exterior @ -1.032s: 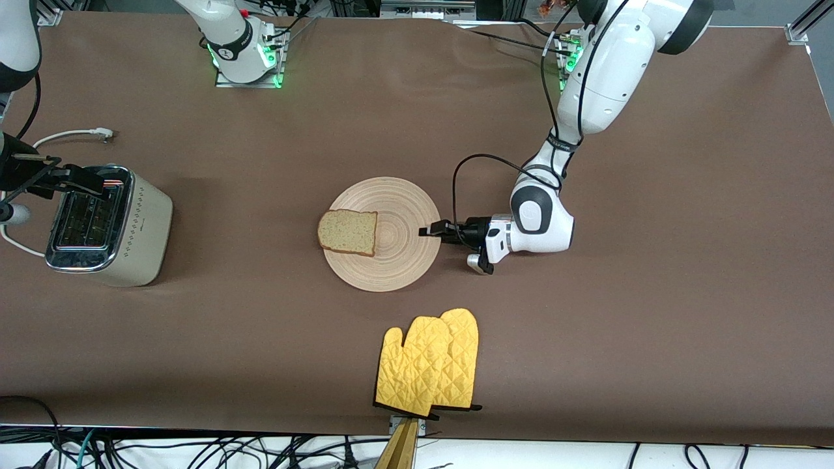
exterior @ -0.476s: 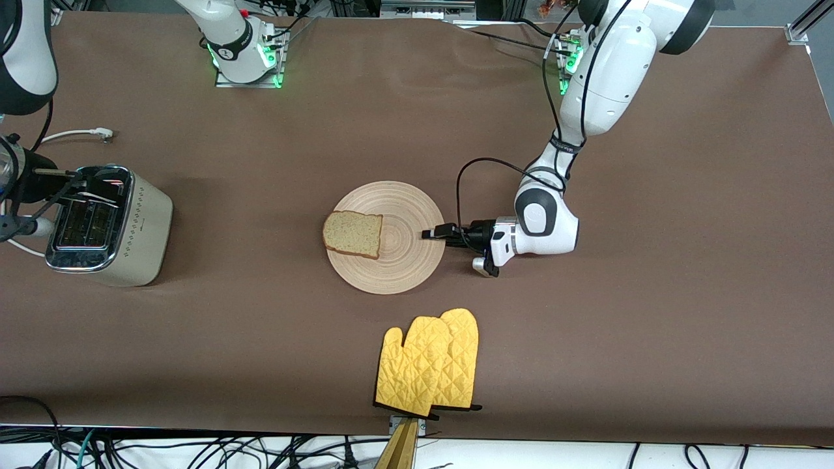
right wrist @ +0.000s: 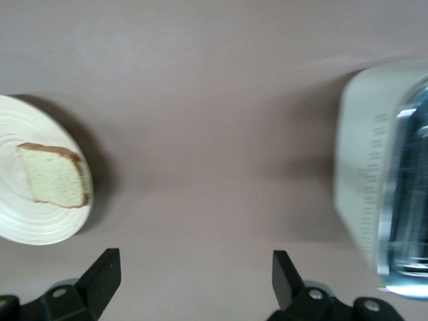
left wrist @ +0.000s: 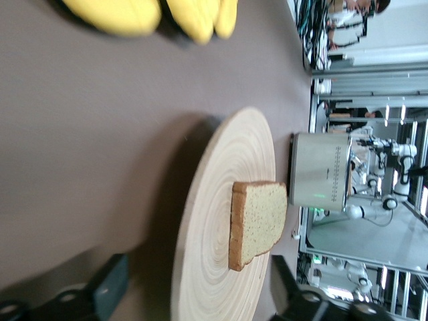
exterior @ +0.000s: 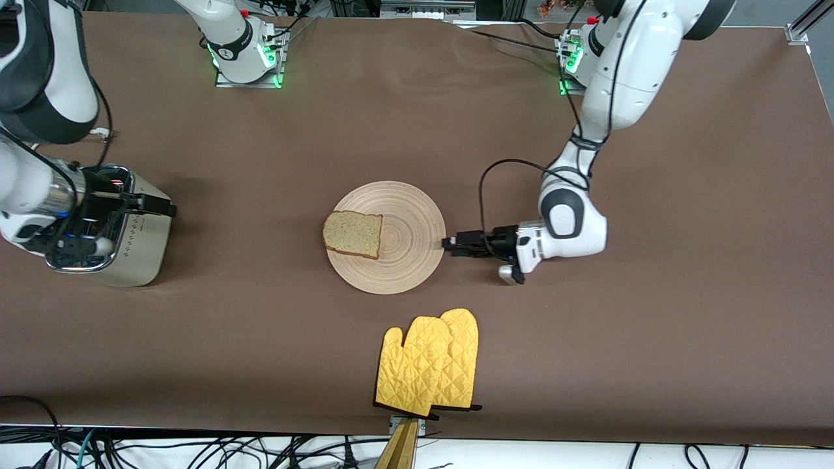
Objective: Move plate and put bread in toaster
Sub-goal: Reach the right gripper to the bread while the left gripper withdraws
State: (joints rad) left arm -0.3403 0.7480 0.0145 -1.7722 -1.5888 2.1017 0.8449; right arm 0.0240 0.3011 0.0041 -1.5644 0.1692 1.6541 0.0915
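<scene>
The beige wooden plate lies mid-table with the bread on its side toward the right arm's end. My left gripper is low at the plate's rim toward the left arm's end, open and holding nothing. In the left wrist view the plate runs between the fingers, with the bread and the toaster farther along. The toaster stands at the right arm's end. My right gripper hovers open over the toaster's plate-facing side; its wrist view shows toaster, plate and bread.
A pair of yellow oven mitts lies near the table's front edge, nearer to the camera than the plate; they also show in the left wrist view as mitts. Brown table surface stretches between toaster and plate.
The left gripper slid the plate slightly toward the left arm's end, then opened, let go of the rim and drew back. The right arm swung across the toaster toward the plate.
</scene>
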